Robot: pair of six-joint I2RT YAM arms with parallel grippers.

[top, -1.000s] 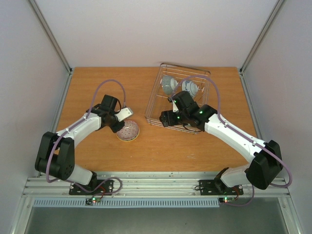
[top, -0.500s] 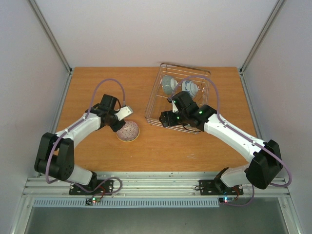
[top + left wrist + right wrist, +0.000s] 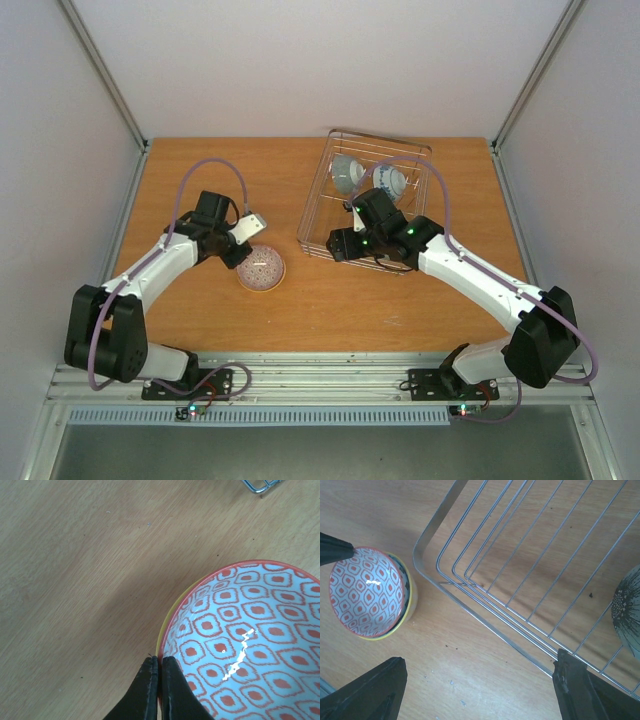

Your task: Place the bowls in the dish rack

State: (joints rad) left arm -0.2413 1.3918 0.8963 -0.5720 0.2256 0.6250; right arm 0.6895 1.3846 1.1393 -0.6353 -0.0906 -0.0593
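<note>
The pink-red patterned bowl (image 3: 260, 268) sits nested in a yellow-rimmed bowl (image 3: 411, 600) on the table, left of the dish rack (image 3: 318, 208). My left gripper (image 3: 240, 254) is shut on its far-left rim. In the left wrist view the gripper (image 3: 158, 658) pinches that rim, one finger inside the bowl (image 3: 250, 640) and one outside. My right gripper (image 3: 345, 240) is open and empty above the rack's near-left corner (image 3: 485, 620). The right wrist view also shows the patterned bowl (image 3: 367, 592).
A grey bowl (image 3: 347, 171) and a blue-and-white bowl (image 3: 389, 181) lie in the rack's far part; one dark-patterned bowl edge (image 3: 627, 610) shows in the right wrist view. A rack corner (image 3: 260, 485) shows at the top of the left wrist view.
My left arm has swung its wrist up and left, and the patterned bowl has shifted slightly left with it. The right arm has not moved.
</note>
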